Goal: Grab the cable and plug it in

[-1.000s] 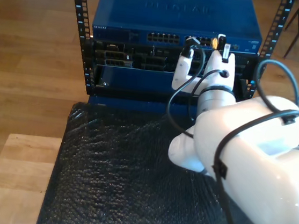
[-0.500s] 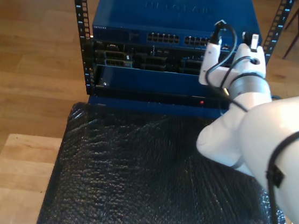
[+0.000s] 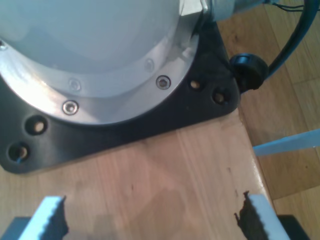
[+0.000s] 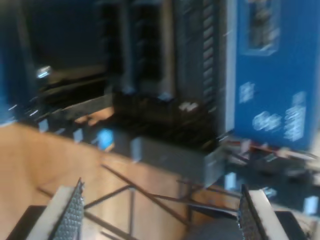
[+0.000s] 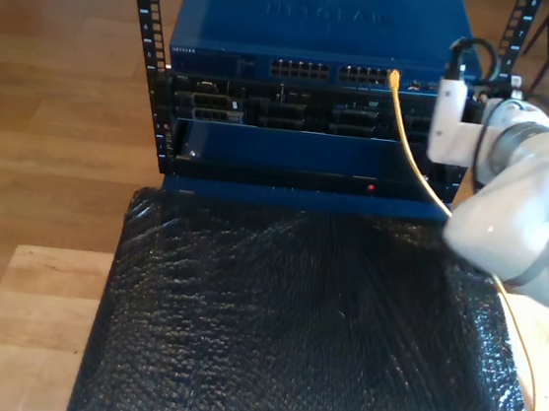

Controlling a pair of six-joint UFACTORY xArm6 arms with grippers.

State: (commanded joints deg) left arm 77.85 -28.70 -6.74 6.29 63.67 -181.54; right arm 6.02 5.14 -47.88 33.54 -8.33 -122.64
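Blue rack switch [image 5: 314, 33]: pale-yellow network cable [image 5: 408, 141] now seated in port; second end effector [image 4: 159, 212] has withdrawn, wide, empty. Plugging looks done.

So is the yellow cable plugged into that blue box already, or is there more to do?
It looks done: the cable runs up to the port row of the blue switch, and its tip appears seated there, though I cannot confirm it is fully in. Nothing is in hand: my second gripper is open with nothing between its fingers, as is my first gripper, over a wooden board. Little seems left beyond clearing off.
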